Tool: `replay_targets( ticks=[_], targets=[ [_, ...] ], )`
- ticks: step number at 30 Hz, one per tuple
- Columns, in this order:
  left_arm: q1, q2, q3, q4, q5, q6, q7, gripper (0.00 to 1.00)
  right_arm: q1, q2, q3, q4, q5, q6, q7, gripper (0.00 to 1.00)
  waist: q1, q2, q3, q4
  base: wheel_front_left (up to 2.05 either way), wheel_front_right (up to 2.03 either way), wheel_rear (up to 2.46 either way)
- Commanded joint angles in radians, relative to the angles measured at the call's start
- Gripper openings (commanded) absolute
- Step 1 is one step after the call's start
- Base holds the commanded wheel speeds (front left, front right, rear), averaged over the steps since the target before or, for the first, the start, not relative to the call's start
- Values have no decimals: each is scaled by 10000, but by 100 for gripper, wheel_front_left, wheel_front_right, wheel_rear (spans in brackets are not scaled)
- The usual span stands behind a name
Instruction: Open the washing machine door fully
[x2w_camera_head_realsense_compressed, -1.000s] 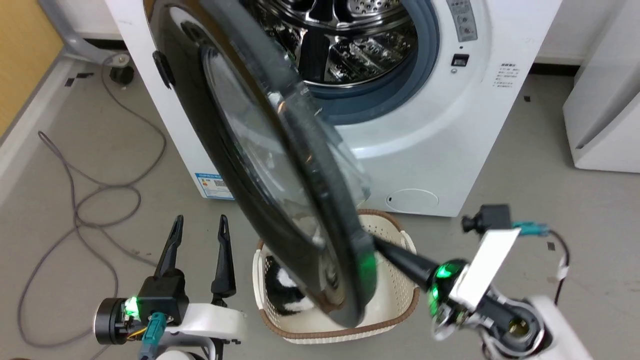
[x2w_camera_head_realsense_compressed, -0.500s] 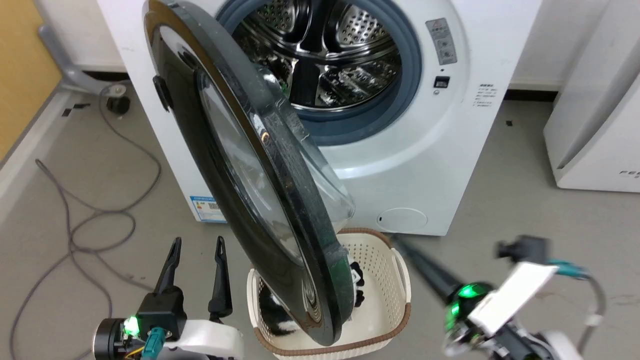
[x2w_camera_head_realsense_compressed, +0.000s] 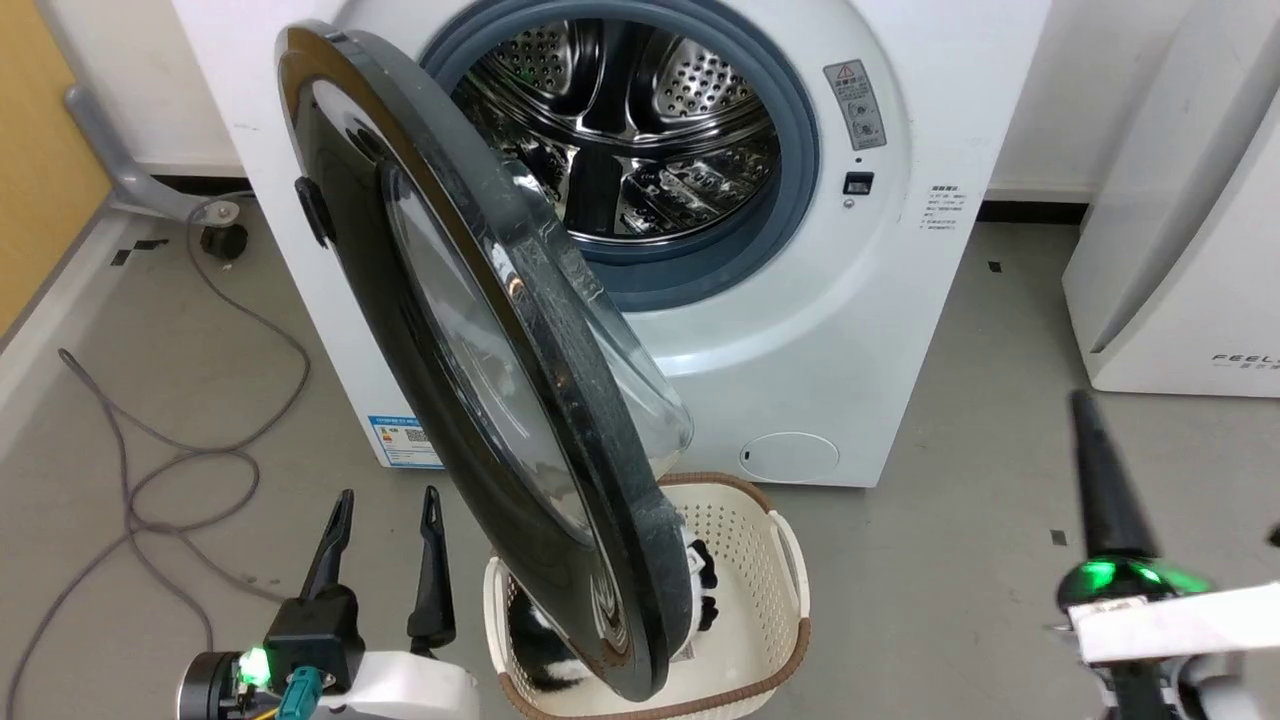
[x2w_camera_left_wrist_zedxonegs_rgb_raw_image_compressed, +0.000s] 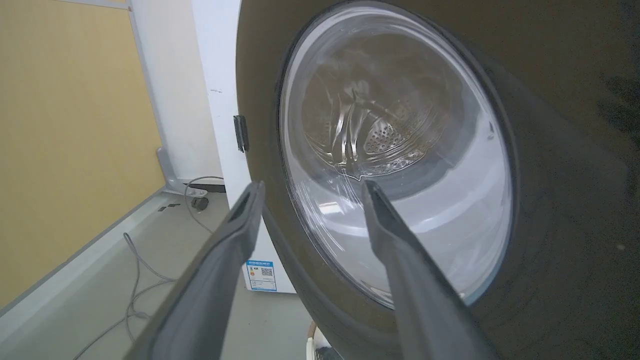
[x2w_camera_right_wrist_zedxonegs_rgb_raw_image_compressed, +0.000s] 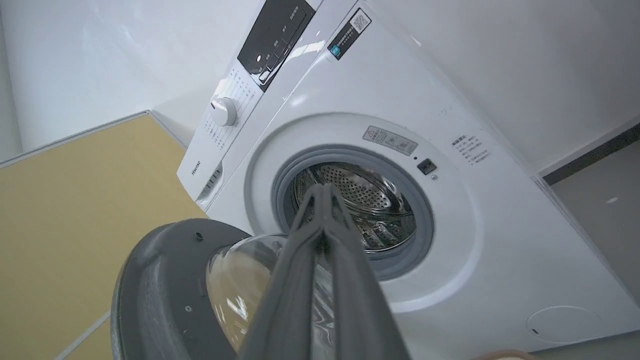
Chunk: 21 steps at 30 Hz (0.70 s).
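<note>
The washing machine door (x2w_camera_head_realsense_compressed: 470, 400) stands swung out from the washing machine (x2w_camera_head_realsense_compressed: 880, 330), hinged on the machine's left side, its rim edge-on to the head camera. Its glossy black outer face turns toward the machine's left. Its bulging glass bowl points back toward the machine's opening. In the right wrist view the door (x2w_camera_right_wrist_zedxonegs_rgb_raw_image_compressed: 160, 290) shows its dark grey inner face below and left of the opening. The perforated steel drum (x2w_camera_head_realsense_compressed: 640, 130) lies exposed inside the grey-blue rubber ring (x2w_camera_head_realsense_compressed: 790, 200). Low on the machine's front are a round white filter cover (x2w_camera_head_realsense_compressed: 790, 457) and, at the left corner, a blue label sticker (x2w_camera_head_realsense_compressed: 405, 440).

A cream laundry basket (x2w_camera_head_realsense_compressed: 790, 640) sits on the floor just in front of the machine, under the door's lower edge, with something black and white (x2w_camera_head_realsense_compressed: 700, 590) inside.

The left gripper (x2w_camera_head_realsense_compressed: 388, 493) hovers before the machine's lower left corner, fingers spread and empty, beside the door's outer face. The right gripper (x2w_camera_head_realsense_compressed: 1085, 400) is well off to the machine's right front, fingers pressed together around nothing, clear of the door.

Grey cables (x2w_camera_head_realsense_compressed: 180, 470) trail over the floor left of the machine. A white appliance (x2w_camera_head_realsense_compressed: 1170, 250) stands to its right.
</note>
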Motion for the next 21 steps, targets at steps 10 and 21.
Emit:
replay_targets(
  ticks=[10, 21],
  targets=[
    [141, 6, 160, -69, 112, -60, -55, 100, 587, 538, -1995, -1100, -8045, 10, -207, 0, 1, 0, -14, -112, 0, 0, 0],
    [131, 6, 161, -69, 95, -50, -55, 100, 1744, 1322, -1531, -403, -10034, 10, -209, 0, 1, 0, -69, -66, 0, 0, 0]
  ],
)
